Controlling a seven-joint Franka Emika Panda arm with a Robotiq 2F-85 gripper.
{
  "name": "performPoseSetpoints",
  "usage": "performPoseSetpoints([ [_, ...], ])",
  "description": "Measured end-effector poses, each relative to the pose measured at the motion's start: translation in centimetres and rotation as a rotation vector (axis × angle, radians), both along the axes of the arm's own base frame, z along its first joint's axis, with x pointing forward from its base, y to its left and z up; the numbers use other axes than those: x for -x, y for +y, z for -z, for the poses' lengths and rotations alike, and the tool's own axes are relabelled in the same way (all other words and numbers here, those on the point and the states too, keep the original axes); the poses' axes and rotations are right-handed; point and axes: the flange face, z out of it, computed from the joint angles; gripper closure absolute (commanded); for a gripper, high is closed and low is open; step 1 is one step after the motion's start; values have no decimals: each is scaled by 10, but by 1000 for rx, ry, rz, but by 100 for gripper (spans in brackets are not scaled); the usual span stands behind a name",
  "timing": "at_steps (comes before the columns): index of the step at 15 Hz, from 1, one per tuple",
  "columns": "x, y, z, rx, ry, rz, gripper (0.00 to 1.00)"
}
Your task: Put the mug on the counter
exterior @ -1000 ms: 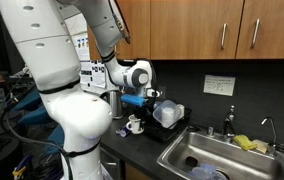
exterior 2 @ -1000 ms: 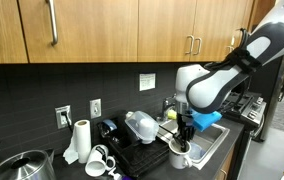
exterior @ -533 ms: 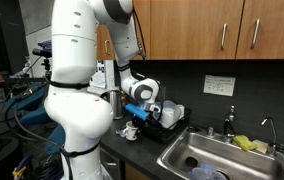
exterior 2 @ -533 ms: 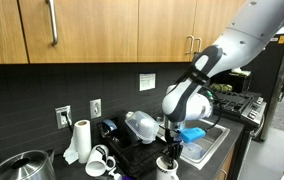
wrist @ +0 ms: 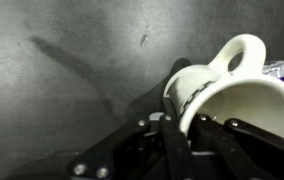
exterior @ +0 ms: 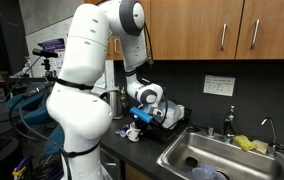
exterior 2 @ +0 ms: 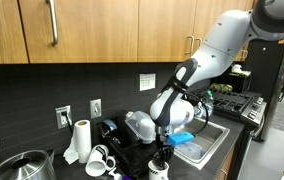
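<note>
My gripper point(wrist: 187, 132) is shut on the rim of the white mug point(wrist: 232, 95), one finger inside and one outside. The mug's handle points up in the wrist view, over the black counter point(wrist: 62, 80). In both exterior views the gripper point(exterior: 136, 124) point(exterior 2: 160, 155) points down and holds the mug point(exterior: 132, 131) point(exterior 2: 159, 168) low at the counter point(exterior: 132, 152), in front of the dish rack. I cannot tell whether the mug touches the counter.
A black dish rack point(exterior: 174, 125) point(exterior 2: 132, 150) holds a clear container point(exterior 2: 142, 125). The steel sink point(exterior: 217, 155) with a faucet point(exterior: 229, 122) lies beside it. Two white mugs point(exterior 2: 100, 160), a paper towel roll point(exterior 2: 79, 140) and a steel pot point(exterior 2: 22, 168) stand nearby. A small purple object point(wrist: 282, 70) shows by the mug.
The arm has swung away from the sink and down with the mug still in the gripper, from higher up to low over the counter in front of the rack.
</note>
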Motion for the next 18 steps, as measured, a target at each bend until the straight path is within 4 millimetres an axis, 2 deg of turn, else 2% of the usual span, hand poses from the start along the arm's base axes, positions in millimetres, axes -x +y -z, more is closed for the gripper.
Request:
performPoseSetpoints([
  [2,-1,0,0,8,5,3,97],
  [3,-1,0,0,14,5,5,67],
  [6,-1,1,0,34,7,13,51],
  [10,-3,-1,-2,70,4,29,25],
  [13,-6,-7,-11,106,-15,49,5],
  [16,-7,-16,-33,156,-64,63,0],
  [18,-8,-22,-58,188,-119,77,0],
])
